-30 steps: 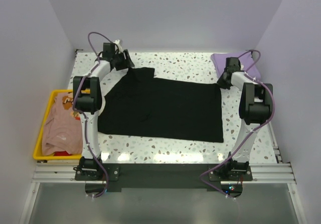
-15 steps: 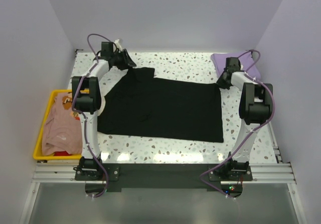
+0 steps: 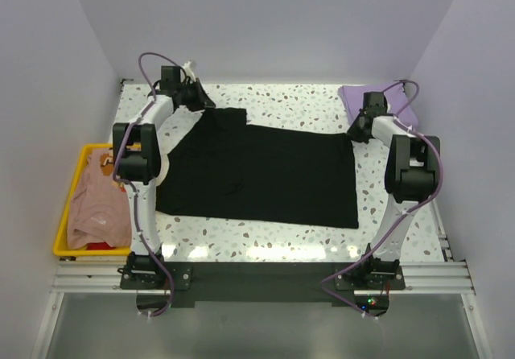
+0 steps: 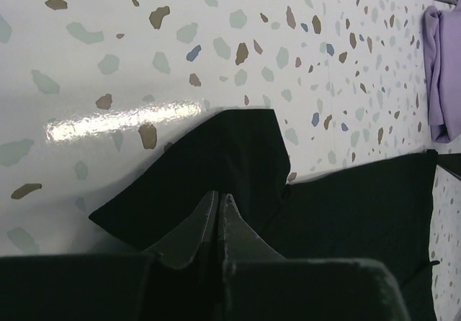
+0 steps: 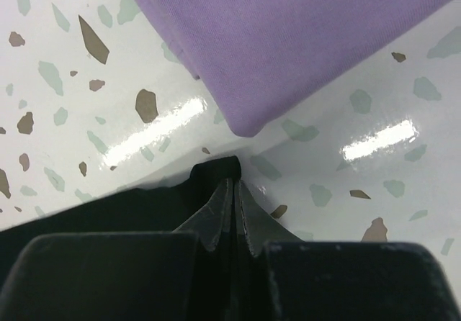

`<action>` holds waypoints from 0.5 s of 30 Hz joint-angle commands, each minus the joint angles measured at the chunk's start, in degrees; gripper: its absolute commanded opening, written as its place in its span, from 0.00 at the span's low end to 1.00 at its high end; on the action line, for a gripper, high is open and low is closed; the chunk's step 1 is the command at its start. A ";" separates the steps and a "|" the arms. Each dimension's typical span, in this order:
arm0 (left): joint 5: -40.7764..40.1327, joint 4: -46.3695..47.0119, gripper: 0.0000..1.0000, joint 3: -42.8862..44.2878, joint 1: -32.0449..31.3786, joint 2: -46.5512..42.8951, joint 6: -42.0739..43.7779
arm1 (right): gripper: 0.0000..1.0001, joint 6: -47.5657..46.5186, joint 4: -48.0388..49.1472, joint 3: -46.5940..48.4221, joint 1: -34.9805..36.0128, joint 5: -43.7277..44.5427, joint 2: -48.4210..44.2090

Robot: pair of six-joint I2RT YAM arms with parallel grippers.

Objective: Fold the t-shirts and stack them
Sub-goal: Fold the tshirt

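The large black t-shirt (image 3: pixel 257 170) lies spread flat across the middle of the table. My left gripper (image 3: pixel 201 101) (image 4: pixel 218 195) is shut on its far left sleeve (image 4: pixel 216 148). At the far right, my right gripper (image 3: pixel 355 134) (image 5: pixel 235 181) is shut on the shirt's far right corner (image 5: pixel 216 168). The lavender t-shirt (image 3: pixel 378 101) (image 5: pixel 288 40) lies folded at the far right corner of the table, just beyond the right gripper. The peach t-shirt (image 3: pixel 100 202) with brown-red print lies crumpled in the tray.
A yellow plastic tray (image 3: pixel 63 222) sits off the table's left edge. The speckled white tabletop (image 3: pixel 282 101) is walled in at the back and on both sides. Both arm bases stand at the near edge.
My left gripper's jaws have closed on the black shirt's sleeve, and that arm has shifted slightly left. The right gripper has stayed shut on its corner.
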 commanded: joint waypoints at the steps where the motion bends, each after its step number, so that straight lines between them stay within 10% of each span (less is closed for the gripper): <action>1: 1.14 0.27 0.00 -1.36 0.66 -5.06 1.19 | 0.00 0.50 1.63 -1.69 -0.18 0.83 -5.15; 15: -1.75 6.42 0.00 -12.17 0.66 -15.24 0.84 | 0.00 1.12 2.51 -8.63 -0.18 2.76 -14.64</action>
